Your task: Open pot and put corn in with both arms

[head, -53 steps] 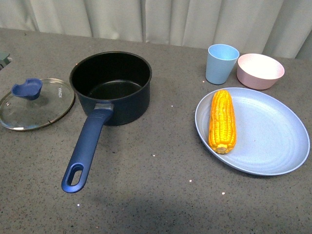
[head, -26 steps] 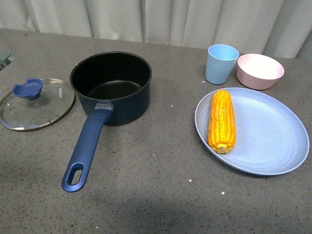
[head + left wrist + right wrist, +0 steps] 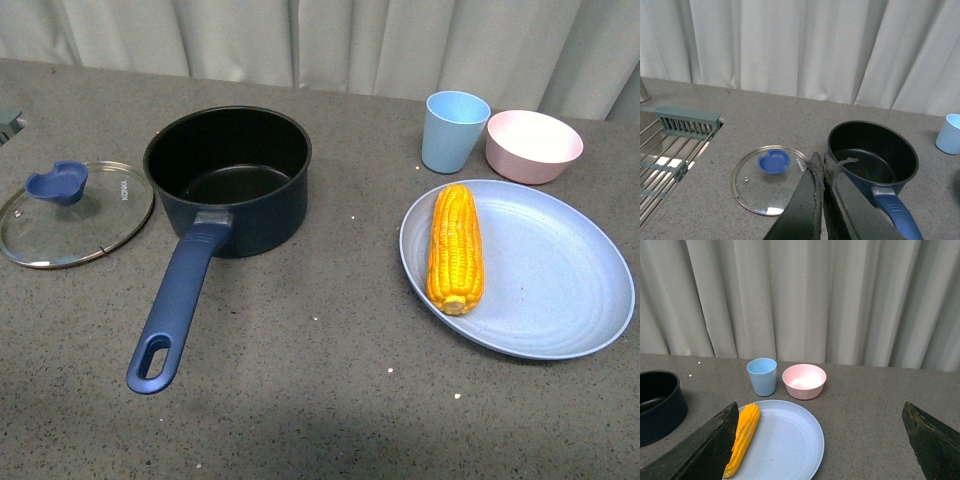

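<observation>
While the table [image 3: 330, 330] carries everything, the plate [image 3: 560, 270] sits right and the pot [image 3: 265, 215] left, well apart, uncovered and empty, handle toward the robot. The lid [image 3: 75, 215] lies flat further left. The corn [image 3: 455, 248] lies on the plate's pot-side part, long axis pointing away from the robot. Right jaws nearer: spread wide, empty, held high, corn low ahead. Left jaws pressed together, empty, raised above lid and pot. Likely the right arm's pick, gripping across the cob.

light: even, soft | shadow: dim patch on table [image 3: 330, 300] nearest camera | glare: glass lid [image 3: 755, 190] | focus: sharp
</observation>
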Robot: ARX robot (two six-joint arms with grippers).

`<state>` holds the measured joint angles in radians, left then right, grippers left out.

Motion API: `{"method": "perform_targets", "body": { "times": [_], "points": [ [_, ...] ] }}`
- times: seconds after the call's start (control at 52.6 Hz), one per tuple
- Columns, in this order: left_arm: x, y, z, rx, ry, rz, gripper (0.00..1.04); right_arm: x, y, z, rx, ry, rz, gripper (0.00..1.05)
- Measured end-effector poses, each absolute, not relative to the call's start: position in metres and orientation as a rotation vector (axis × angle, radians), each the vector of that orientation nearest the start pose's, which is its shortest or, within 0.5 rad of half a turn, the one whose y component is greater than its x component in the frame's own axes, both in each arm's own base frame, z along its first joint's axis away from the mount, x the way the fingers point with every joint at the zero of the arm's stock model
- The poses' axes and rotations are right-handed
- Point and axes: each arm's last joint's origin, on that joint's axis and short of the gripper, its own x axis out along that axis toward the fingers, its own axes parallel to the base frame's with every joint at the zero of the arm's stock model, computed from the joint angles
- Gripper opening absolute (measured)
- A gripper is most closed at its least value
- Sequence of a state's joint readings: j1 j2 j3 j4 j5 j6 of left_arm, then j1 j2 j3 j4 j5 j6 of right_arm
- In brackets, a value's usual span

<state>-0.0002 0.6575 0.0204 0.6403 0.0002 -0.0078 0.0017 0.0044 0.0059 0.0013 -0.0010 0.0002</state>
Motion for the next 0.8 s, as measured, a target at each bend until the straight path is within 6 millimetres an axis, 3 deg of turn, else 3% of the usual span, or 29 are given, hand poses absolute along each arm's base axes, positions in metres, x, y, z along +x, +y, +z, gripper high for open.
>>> {"method": "perform_targets", "body": {
  "times": [0.798],
  "points": [
    [0.114,0.000,0.174,-0.008,-0.024,0.000,0.04,0.098,0.000,0.165,0.000,-0.003,0.003,0.96]
  ]
}}
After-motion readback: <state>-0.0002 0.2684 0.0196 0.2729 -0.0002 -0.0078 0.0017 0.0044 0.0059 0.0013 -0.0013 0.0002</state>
